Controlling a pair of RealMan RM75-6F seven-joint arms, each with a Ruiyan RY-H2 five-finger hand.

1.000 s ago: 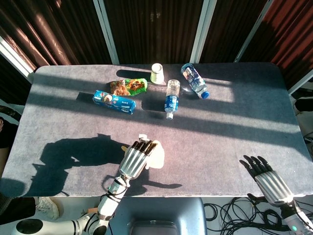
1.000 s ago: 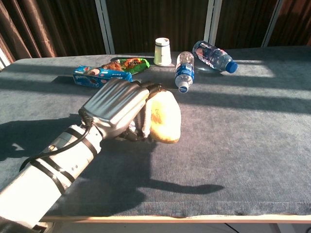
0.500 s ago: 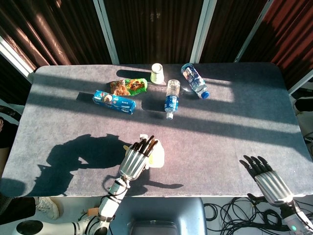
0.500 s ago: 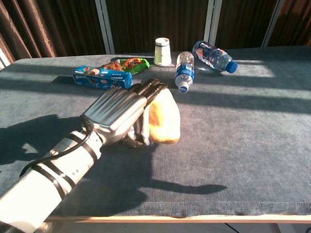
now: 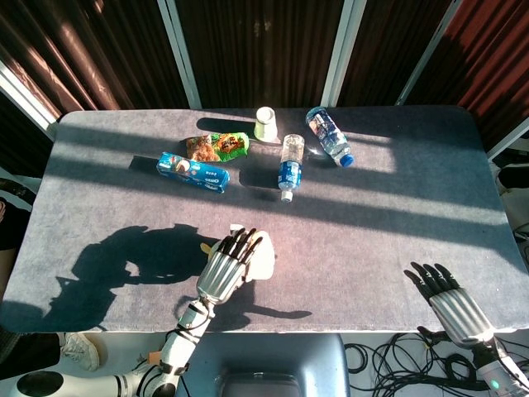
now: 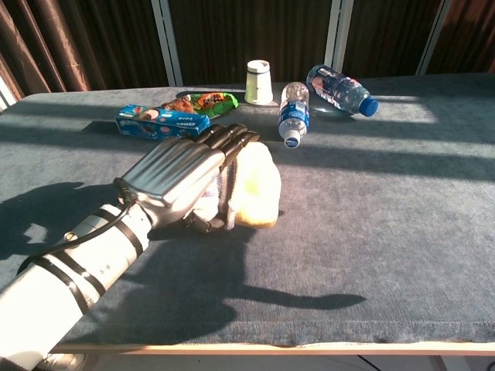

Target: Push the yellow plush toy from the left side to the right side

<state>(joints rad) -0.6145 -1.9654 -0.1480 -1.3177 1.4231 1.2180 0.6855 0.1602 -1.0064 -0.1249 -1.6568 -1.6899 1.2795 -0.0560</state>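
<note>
Yellow plush toy (image 6: 255, 188): near front edge of grey surface (image 5: 372, 223), left of centre. Left hand (image 6: 182, 174): fingers extended, over toy's middle, gripping nothing. Right hand (image 5: 450, 302): spread, empty, off front-right corner.

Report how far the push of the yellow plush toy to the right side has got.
Done: the left hand is over the middle of the yellow plush toy, fingers laid along it. In hand: opening the left hand; the toy sits near the table's middle, close to the front edge. Left: the whole right half of the table lies ahead. The right hand hangs past the front right edge, holding nothing.
</note>
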